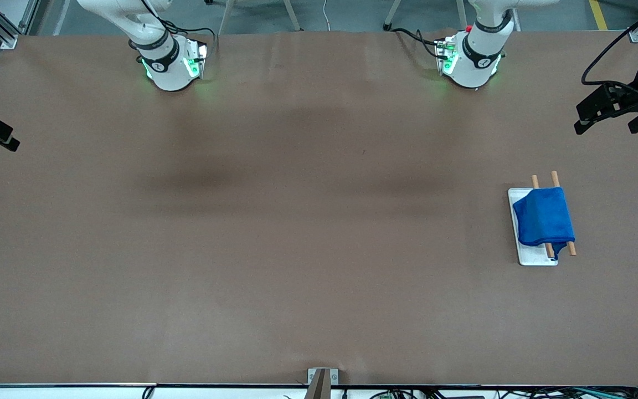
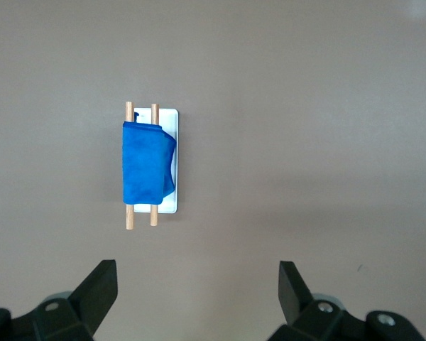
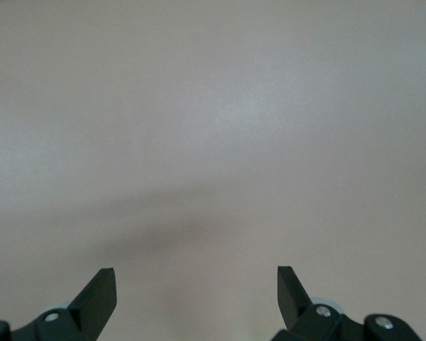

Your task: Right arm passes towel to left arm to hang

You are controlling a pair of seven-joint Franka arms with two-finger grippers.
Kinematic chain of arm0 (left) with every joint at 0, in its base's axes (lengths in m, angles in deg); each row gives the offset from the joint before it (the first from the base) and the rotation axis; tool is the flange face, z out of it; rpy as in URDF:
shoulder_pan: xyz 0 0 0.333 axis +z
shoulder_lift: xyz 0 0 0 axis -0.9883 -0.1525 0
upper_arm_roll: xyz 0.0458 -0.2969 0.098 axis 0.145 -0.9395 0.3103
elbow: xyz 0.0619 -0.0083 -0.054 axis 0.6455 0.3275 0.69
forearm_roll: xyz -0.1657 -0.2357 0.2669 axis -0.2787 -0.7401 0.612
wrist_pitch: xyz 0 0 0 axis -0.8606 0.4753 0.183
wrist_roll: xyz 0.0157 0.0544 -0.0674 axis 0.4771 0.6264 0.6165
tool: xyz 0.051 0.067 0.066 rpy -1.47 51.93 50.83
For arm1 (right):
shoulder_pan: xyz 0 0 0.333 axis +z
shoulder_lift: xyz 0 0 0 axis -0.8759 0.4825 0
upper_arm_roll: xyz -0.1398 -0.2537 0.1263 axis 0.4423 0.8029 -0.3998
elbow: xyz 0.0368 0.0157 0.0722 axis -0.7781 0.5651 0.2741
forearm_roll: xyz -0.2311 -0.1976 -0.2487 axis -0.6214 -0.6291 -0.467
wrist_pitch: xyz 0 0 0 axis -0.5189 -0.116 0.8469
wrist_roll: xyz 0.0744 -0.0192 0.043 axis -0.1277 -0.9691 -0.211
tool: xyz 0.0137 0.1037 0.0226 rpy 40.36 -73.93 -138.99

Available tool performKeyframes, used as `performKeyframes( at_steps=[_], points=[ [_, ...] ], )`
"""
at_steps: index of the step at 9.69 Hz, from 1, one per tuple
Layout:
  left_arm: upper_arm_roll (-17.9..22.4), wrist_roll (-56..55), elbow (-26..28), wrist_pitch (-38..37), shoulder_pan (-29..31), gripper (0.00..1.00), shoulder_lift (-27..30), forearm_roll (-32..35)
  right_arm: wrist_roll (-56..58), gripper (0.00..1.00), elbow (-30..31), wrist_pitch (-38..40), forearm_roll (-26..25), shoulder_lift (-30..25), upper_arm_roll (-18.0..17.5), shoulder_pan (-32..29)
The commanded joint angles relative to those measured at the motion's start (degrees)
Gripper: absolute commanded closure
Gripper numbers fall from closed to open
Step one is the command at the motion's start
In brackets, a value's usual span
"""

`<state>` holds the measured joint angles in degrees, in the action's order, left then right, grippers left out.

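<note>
Both grippers spread, towel (image 1: 544, 216) (image 2: 143, 162) draped on rack (image 1: 551, 213)

Brown table (image 1: 297, 221), matte, plain, faint darker shadow bands across middle. White flat base plate (image 1: 535, 260) lies on table toward left arm's end. Two wooden rods (image 1: 572, 249) run parallel above plate, light tan, ends sticking out past plate's edges at both ends. Small grey metal bracket (image 1: 322, 377) at table edge nearest front camera.
</note>
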<state>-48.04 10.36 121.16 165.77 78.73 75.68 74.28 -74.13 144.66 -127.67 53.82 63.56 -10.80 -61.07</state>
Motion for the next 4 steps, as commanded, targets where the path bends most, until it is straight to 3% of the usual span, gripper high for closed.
performKeyframes(
  at_steps=[1, 4],
  points=[
    [0.2, 1.4, 0.2, 0.0, -0.2, 0.0, -1.6, 1.1, 0.4, 0.0, -0.4, 0.1, -0.2, 0.0, -0.2, -0.1],
    [0.1, 2.9, 0.1, -0.1, -0.7, 0.0, -2.3, 1.0, 0.4, 0.0, -0.4, -0.4, 0.0, 0.0, -0.3, -0.1]
  ],
)
